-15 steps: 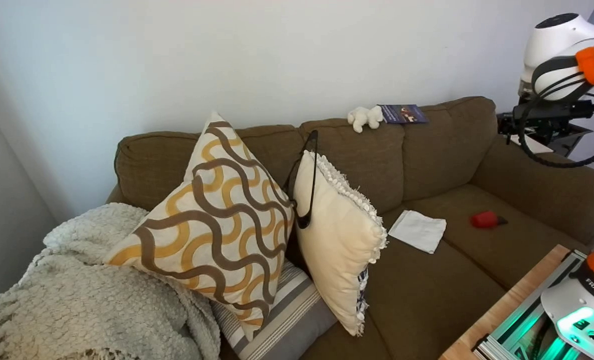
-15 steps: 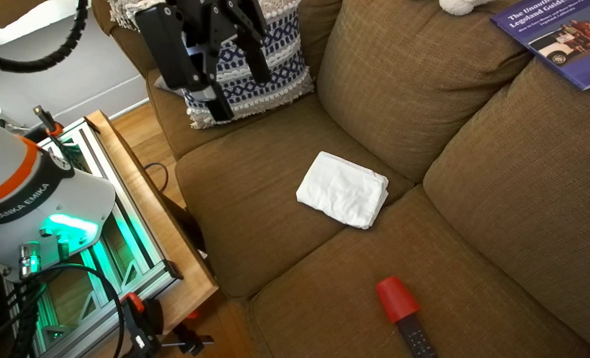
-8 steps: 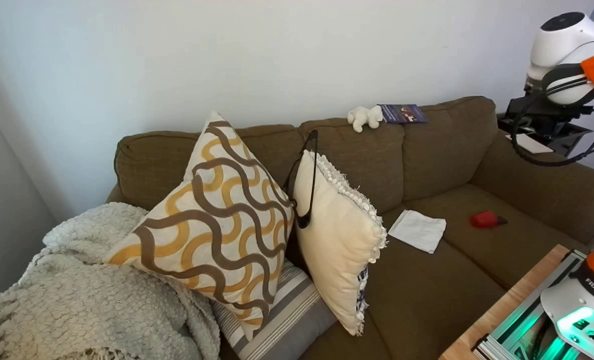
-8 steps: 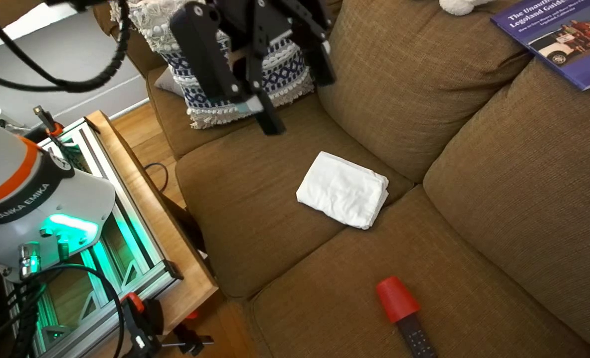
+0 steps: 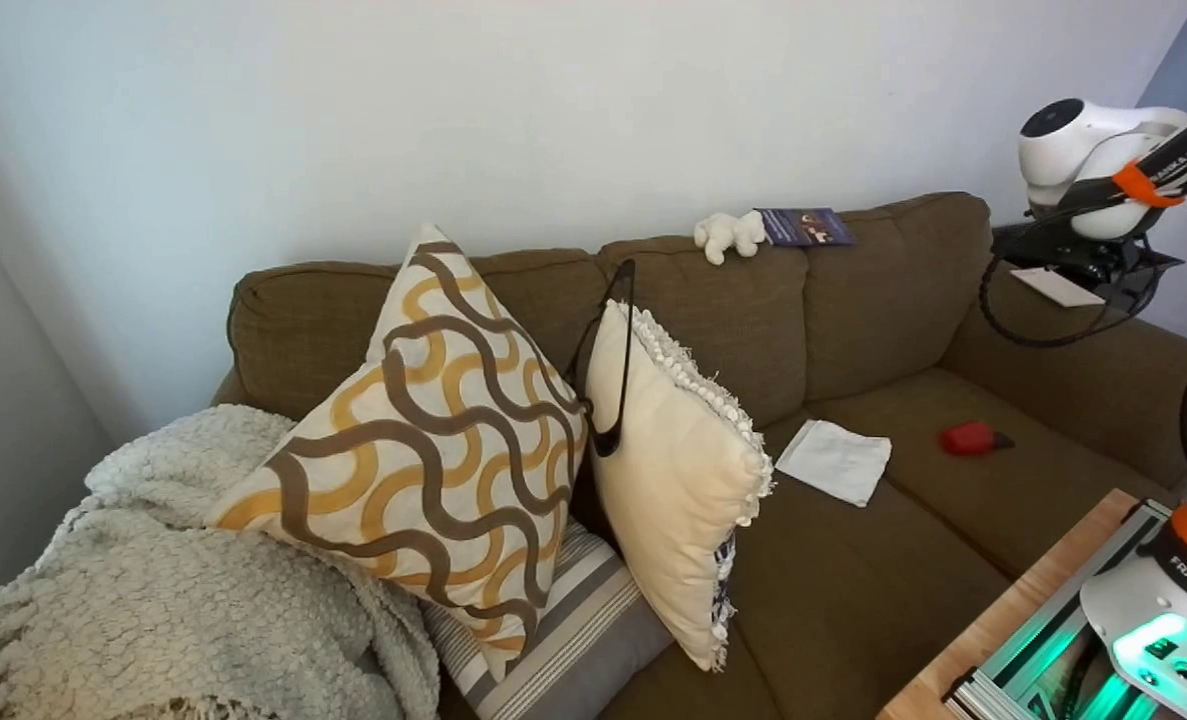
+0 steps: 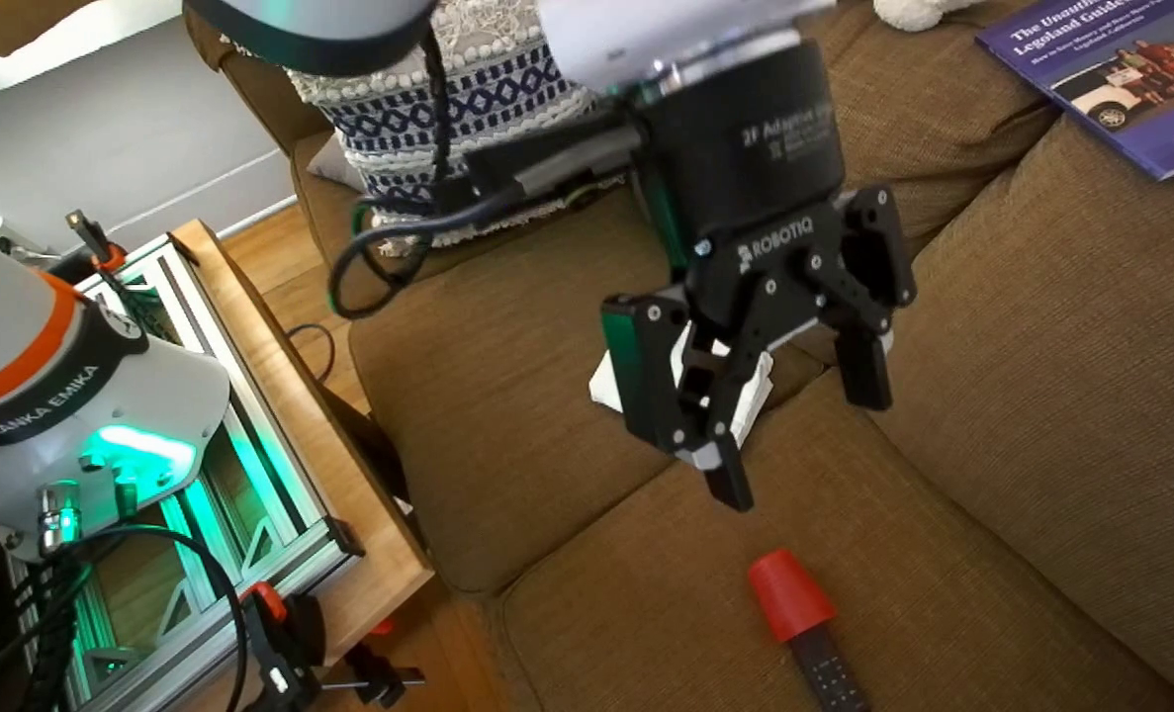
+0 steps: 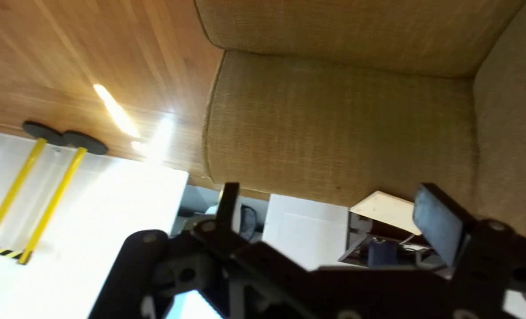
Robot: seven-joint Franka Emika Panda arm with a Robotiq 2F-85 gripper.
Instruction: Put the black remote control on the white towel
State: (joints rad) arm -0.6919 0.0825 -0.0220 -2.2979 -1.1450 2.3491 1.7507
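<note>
We see the gripper (image 6: pixel 796 433) hanging above the couch (image 6: pixel 587 633), with its two fingers spread wide. The black remote (image 6: pixel 826 670) lies on a couch seat, with a red cap (image 6: pixel 789 595) over one end. The white towel (image 5: pixel 835 462) lies apart from it, by the crack between two seats. In an exterior view, we also spot a white toy (image 5: pixel 731 237) and a book (image 5: pixel 805 227), close together on top of the couch's back. The wrist view shows us the wood floor (image 7: pixel 68 57) beside the couch.
</note>
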